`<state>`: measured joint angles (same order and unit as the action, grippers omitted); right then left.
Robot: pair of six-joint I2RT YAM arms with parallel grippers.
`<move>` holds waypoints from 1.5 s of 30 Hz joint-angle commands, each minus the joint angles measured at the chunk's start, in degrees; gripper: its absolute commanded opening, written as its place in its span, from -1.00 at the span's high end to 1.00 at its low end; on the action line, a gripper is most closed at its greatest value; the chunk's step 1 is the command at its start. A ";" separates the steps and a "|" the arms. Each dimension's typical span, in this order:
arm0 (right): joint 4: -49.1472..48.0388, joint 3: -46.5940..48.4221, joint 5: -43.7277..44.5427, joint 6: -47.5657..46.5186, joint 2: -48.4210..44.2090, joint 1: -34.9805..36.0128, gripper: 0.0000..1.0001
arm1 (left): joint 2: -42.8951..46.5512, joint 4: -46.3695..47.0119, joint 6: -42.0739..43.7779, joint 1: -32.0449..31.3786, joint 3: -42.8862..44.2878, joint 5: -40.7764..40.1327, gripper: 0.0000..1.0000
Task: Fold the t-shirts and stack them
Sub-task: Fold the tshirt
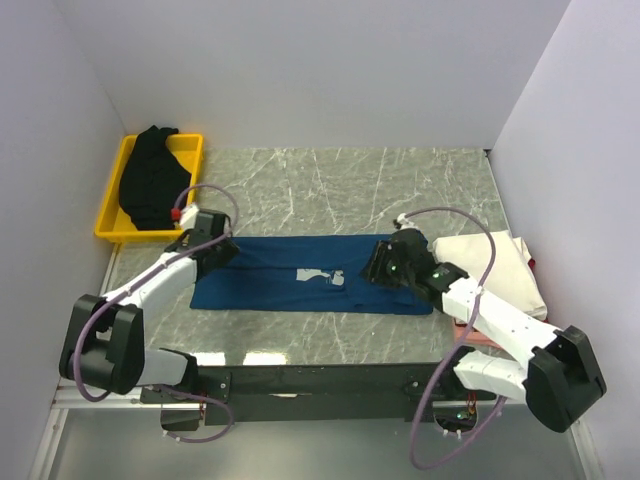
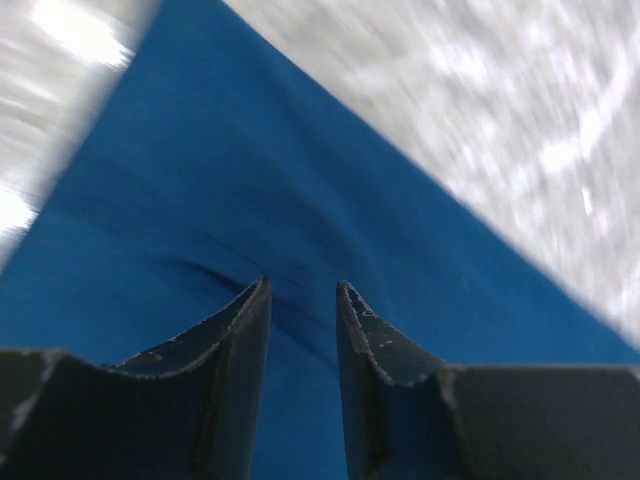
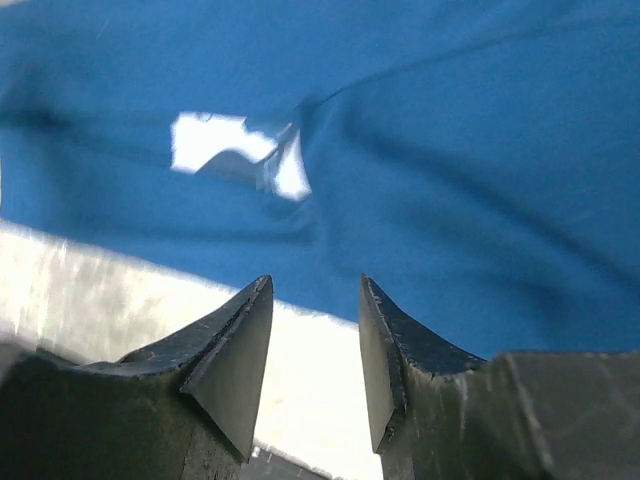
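grey marble table point(image 1: 330, 180), dark blue t-shirt point(image 1: 270, 285) spread flat

laid as a long band across the middle, pale print point(image 1: 322, 276) facing up. left gripper point(image 2: 303, 290) low over its left end, jaws parted, gripping nothing. right gripper point(image 3: 316, 285) above its right end, likewise apart and empty. folded white t-shirt point(image 1: 495, 265) just right. black t-shirt point(image 1: 150, 180) heaped in yellow tray point(image 1: 112, 215), far left.

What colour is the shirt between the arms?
Dark blue t-shirt, pale print at centre; top external view shows it best.
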<state>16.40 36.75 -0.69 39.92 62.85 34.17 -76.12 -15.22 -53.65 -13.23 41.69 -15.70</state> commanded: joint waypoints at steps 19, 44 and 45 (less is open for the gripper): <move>-3.40 11.67 -4.23 -3.89 29.87 -18.27 0.10 | -8.96 -2.26 1.09 -19.81 -1.25 -3.01 0.44; 18.13 65.19 -11.61 -12.41 66.24 -18.09 0.10 | -4.28 -2.01 -28.79 -42.12 -6.64 2.34 0.40; 18.22 66.33 -12.66 -12.50 67.22 -18.00 0.10 | -5.52 -1.83 -28.53 -42.92 -4.27 2.69 0.40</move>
<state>31.18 98.54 -10.68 29.34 127.22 16.10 -77.28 -15.53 -79.40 -53.01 33.52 -15.42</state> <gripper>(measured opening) 0.451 0.298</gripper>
